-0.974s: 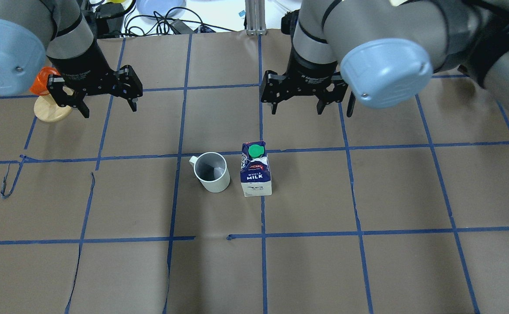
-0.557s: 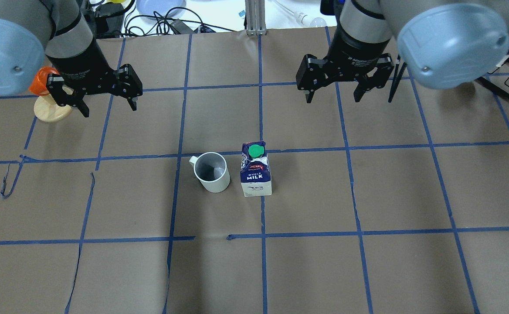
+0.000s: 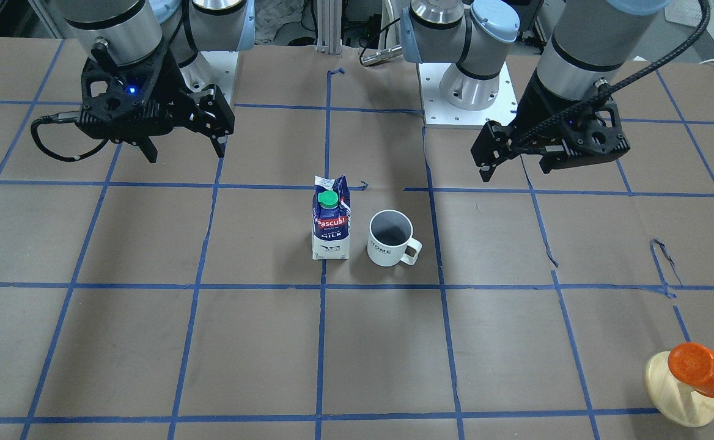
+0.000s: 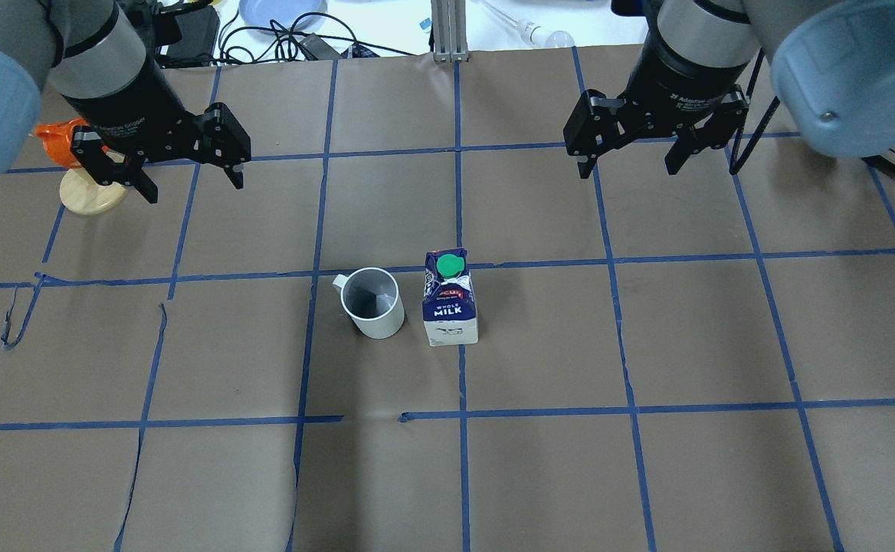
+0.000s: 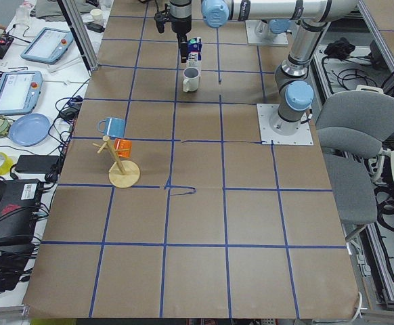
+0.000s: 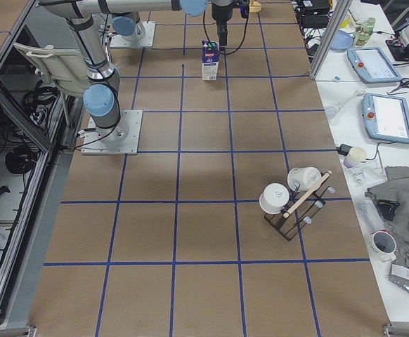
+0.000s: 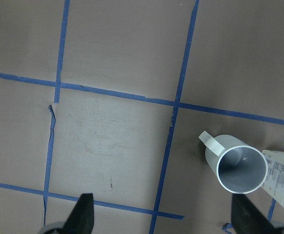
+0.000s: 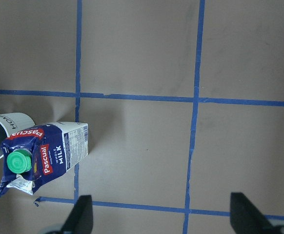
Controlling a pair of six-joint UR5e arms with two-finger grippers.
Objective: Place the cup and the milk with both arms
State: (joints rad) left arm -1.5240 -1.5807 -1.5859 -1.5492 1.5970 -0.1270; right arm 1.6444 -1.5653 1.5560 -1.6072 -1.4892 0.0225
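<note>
The white cup [image 4: 372,303] with a dark grey inside stands upright mid-table, handle toward the far left. It also shows in the front view [image 3: 390,238] and the left wrist view [image 7: 242,168]. The blue and white milk carton [image 4: 450,307] with a green cap stands upright just right of it, also in the front view [image 3: 331,220] and the right wrist view [image 8: 39,156]. My left gripper [image 4: 192,184] is open and empty, above the table, far-left of the cup. My right gripper [image 4: 630,170] is open and empty, far-right of the milk.
An orange cup on a pale wooden stand [image 4: 93,192] sits behind my left gripper; the left side view shows a blue mug [image 5: 112,126] on it too. A rack with white cups [image 6: 296,193] stands at the table's right end. Cables and a blue plate [image 4: 279,11] lie beyond the far edge.
My right gripper has moved right and toward the far edge, away from the milk, and stays open. My left arm has risen slightly. Cup and milk have not moved.
</note>
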